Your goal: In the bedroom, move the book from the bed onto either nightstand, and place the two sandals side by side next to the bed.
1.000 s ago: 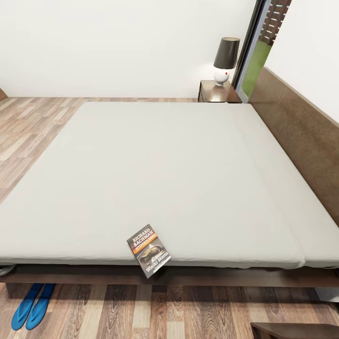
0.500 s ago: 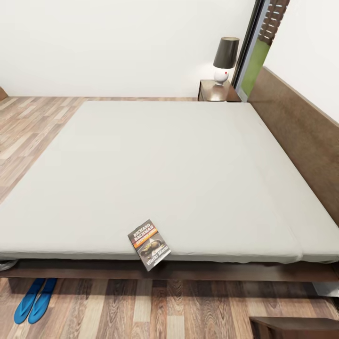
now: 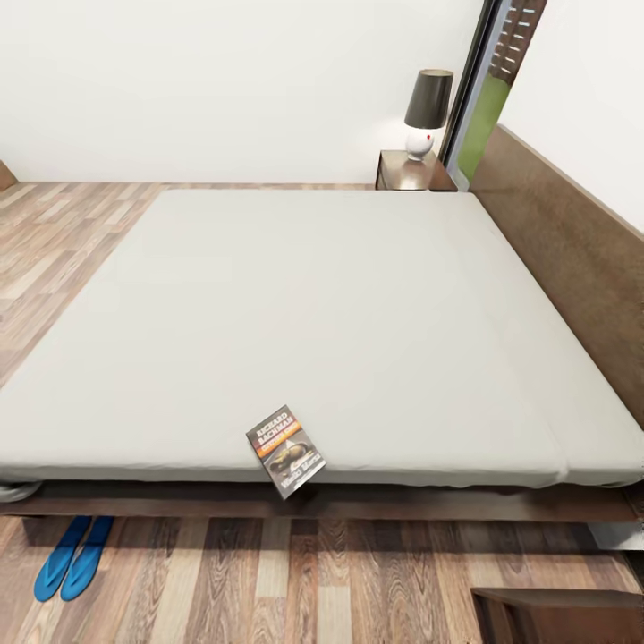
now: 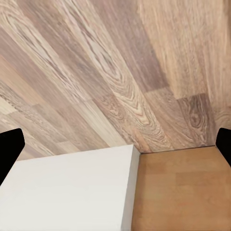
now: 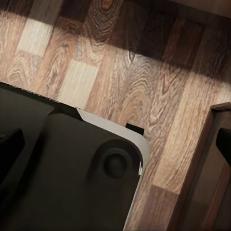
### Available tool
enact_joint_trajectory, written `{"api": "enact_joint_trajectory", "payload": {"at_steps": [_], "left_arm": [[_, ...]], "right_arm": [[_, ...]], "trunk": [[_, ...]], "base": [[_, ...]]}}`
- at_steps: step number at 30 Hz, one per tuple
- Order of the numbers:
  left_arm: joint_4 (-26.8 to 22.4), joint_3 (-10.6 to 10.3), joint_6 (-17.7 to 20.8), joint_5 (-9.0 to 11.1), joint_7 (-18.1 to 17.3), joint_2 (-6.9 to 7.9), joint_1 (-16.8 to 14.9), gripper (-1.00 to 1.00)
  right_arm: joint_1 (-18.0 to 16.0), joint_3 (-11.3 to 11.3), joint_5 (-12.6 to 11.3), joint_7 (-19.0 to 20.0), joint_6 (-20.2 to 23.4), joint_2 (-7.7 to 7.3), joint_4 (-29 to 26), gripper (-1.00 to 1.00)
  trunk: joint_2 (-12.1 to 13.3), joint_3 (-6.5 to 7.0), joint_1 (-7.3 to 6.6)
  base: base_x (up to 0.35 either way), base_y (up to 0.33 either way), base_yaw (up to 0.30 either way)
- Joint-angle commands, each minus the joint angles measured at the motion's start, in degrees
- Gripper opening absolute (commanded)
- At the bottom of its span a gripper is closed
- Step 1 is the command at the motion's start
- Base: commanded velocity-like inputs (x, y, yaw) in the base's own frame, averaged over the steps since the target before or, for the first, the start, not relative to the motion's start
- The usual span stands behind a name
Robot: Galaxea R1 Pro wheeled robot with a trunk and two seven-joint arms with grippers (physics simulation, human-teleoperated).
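Dark book (image 3: 285, 451) overhanging bed (image 3: 313, 313) front edge; blue sandals (image 3: 72, 556) paired on floor.

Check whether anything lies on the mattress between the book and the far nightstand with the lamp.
Nothing visible does. The book lies at the bed's near edge, overhanging it slightly; the mattress beyond it is bare up to the nightstand. The lamp takes up part of the nightstand's top.
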Motion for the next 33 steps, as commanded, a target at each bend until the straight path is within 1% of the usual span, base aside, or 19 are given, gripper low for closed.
{"api": "enact_joint_trajectory", "payload": {"at_steps": [1, 9, 24, 33], "left_arm": [[-0.01, -0.48, -0.11, 0.41, 0.14, 0.01, 0.00, 1.00], [-0.01, -0.48, -0.12, 0.41, 0.20, 0.01, 0.00, 1.00], [-0.01, -0.48, -0.07, 0.39, 0.21, -0.06, 0.00, 1.00], [-0.01, -0.48, -0.07, 0.41, 0.04, -0.01, 0.00, 1.00]], "right_arm": [[-0.02, -0.19, 0.55, 0.13, -0.37, 0.07, -0.08, 1.00], [-0.01, -0.19, 0.55, 0.13, -0.37, 0.07, -0.08, 1.00], [-0.04, -0.19, 0.55, 0.13, -0.31, 0.07, -0.08, 1.00], [-0.04, -0.12, 0.55, 0.14, -0.32, 0.06, -0.07, 1.00]], "trunk": [[-0.02, -0.03, -0.02], [-0.02, -0.03, -0.02], [-0.02, -0.03, -0.02], [-0.02, -0.03, -0.02]], "base": [[-0.178, 0.059, 0.000], [-0.155, 0.029, 0.000], [-0.228, 0.004, 0.000], [-0.103, 0.001, 0.000]]}}
